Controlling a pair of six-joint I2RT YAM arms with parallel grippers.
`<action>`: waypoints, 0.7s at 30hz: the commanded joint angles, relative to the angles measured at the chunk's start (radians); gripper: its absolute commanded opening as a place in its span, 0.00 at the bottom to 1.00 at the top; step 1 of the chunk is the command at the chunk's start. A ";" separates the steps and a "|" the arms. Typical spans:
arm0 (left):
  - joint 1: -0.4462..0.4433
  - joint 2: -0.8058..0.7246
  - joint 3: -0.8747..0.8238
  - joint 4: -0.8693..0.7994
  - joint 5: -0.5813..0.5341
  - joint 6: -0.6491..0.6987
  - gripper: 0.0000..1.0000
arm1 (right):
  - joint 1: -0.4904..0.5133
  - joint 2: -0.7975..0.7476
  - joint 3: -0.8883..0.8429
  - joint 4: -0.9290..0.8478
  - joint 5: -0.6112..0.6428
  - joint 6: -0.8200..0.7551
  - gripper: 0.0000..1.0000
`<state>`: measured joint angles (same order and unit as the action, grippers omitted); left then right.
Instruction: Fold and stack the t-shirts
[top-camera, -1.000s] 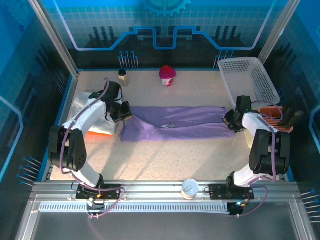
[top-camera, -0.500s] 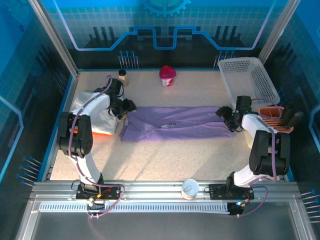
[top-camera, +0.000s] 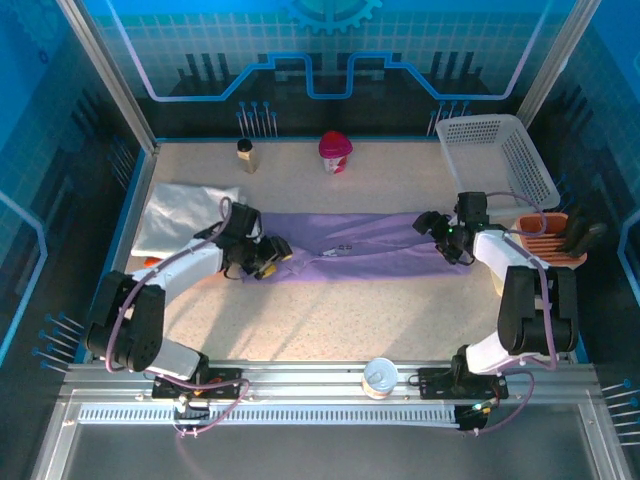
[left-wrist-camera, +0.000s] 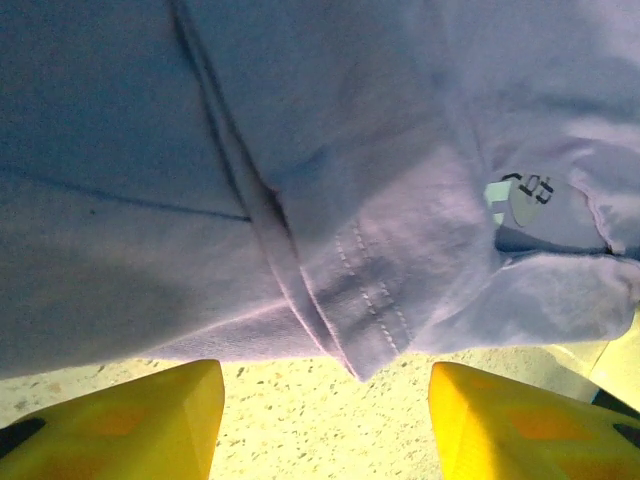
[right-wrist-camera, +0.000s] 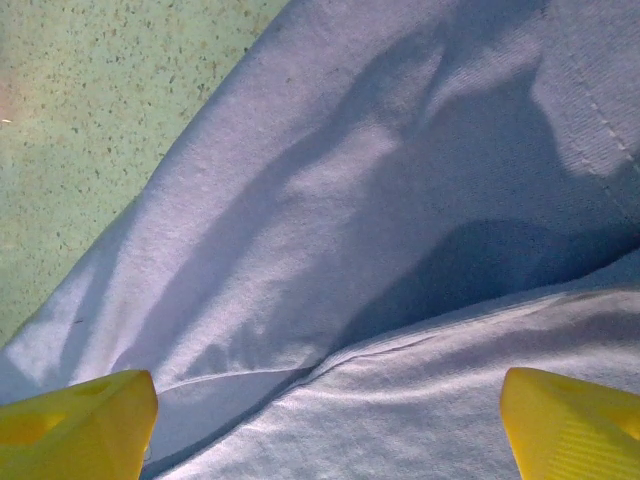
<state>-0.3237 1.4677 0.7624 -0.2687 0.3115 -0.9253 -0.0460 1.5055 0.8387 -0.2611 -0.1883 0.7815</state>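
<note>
On the table (top-camera: 350, 320): lavender t-shirt (top-camera: 360, 245) lies folded into a long band across the middle.
Left gripper (top-camera: 272, 258): jaws parted, empty, over the shirt's left hem.
Right gripper (top-camera: 428, 222): jaws wide, empty, above its right end.

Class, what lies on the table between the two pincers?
The purple t-shirt, folded into a long strip, stretches between the left pincer and the right pincer; the top view shows it.
</note>
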 joint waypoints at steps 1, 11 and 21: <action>-0.005 0.041 -0.008 0.134 -0.010 -0.078 0.57 | 0.012 -0.016 0.006 -0.020 0.013 -0.007 0.89; -0.006 0.111 -0.005 0.178 -0.031 -0.084 0.53 | 0.010 -0.021 0.015 -0.035 0.030 0.001 0.89; -0.006 0.139 0.047 0.157 -0.068 -0.063 0.26 | 0.004 -0.022 0.025 -0.040 0.030 0.005 0.88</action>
<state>-0.3267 1.5967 0.7658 -0.1009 0.2691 -0.9939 -0.0460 1.5043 0.8394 -0.2794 -0.1650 0.7822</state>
